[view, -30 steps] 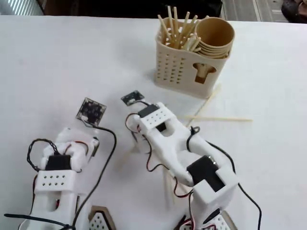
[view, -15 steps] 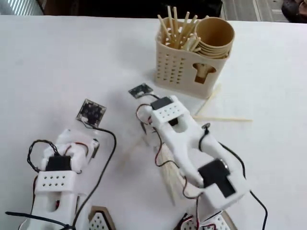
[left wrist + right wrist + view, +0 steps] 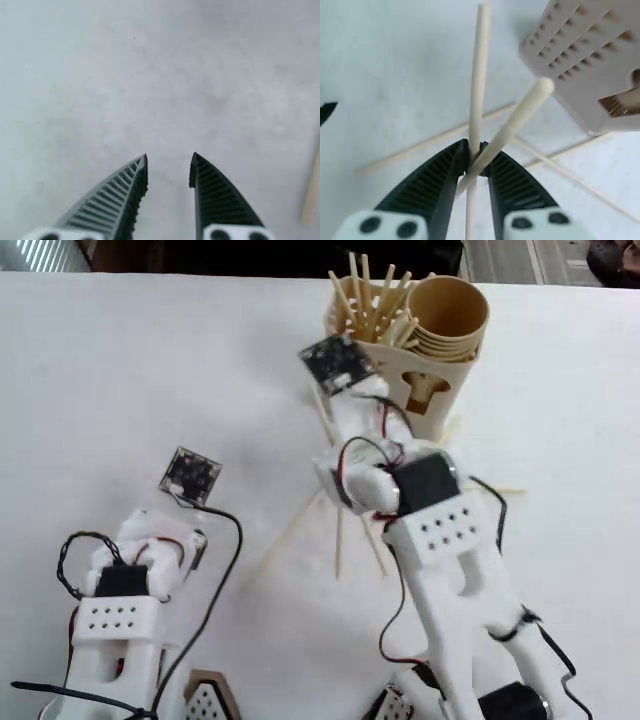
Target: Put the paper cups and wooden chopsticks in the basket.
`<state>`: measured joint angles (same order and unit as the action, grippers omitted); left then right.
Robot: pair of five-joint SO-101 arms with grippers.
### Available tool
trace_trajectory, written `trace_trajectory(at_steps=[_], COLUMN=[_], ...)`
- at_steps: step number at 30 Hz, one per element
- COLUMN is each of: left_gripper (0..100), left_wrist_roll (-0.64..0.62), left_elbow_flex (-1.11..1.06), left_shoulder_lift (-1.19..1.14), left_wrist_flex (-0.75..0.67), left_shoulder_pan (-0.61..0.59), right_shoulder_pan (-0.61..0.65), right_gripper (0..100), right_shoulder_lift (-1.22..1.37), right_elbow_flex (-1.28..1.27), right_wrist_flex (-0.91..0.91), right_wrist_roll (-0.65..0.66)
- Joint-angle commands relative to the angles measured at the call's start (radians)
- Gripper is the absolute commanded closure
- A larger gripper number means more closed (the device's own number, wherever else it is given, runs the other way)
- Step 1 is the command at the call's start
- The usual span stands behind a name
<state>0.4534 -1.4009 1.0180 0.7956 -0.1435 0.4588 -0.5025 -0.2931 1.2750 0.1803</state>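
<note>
The perforated beige basket [image 3: 372, 380] stands at the far side of the table. It holds a stack of paper cups [image 3: 450, 312] and a bunch of wooden chopsticks [image 3: 368, 292]. My right gripper [image 3: 338, 455] hovers just in front of the basket [image 3: 580, 75]. The right gripper [image 3: 474, 155] is shut on two crossed chopsticks [image 3: 479, 75]. Their lower ends [image 3: 340, 535] hang toward the table. One loose chopstick [image 3: 285, 535] lies diagonally on the table. My left gripper [image 3: 169, 165] is open over bare table near the front left.
More loose chopsticks [image 3: 508, 489] lie in front of the basket, partly under the right arm. The left arm [image 3: 115, 615] rests at the front left with a black cable [image 3: 225, 570] beside it. The table's left half is bare white surface.
The right arm swung from the table's middle up toward the basket, carrying the two chopsticks with it. The left arm stayed where it was.
</note>
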Motion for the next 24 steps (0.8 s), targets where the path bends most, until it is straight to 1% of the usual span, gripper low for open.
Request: trace_trajectory(at_steps=[1,5,9,13,16,24], left_gripper=[85,85,85,85,85,85], left_wrist_roll=[0.015,0.015,0.015,0.015,0.015,0.015], left_elbow_flex=[0.005,0.005,0.005,0.005,0.005,0.005], left_shoulder_lift=[0.025,0.025,0.025,0.025,0.025,0.025], left_wrist_flex=[-0.017,-0.017,-0.017,-0.017,-0.017,-0.017], left_shoulder_pan=[-0.004,-0.004,-0.004,-0.004,-0.002,-0.002], right_shoulder_pan=[-0.047,-0.090,-0.117,-0.131,-0.131,-0.143], right_gripper=[98.0,98.0,98.0,98.0,98.0,98.0], right_shoulder_lift=[-0.058,-0.058,-0.056,-0.054,-0.022,0.139], right_elbow_flex=[0.173,0.327,0.402,0.407,0.414,0.417], right_wrist_flex=[0.001,-0.065,-0.240,-0.438,-0.535,-0.837], right_wrist_roll=[0.000,-0.061,-0.083,-0.083,-0.083,-0.081])
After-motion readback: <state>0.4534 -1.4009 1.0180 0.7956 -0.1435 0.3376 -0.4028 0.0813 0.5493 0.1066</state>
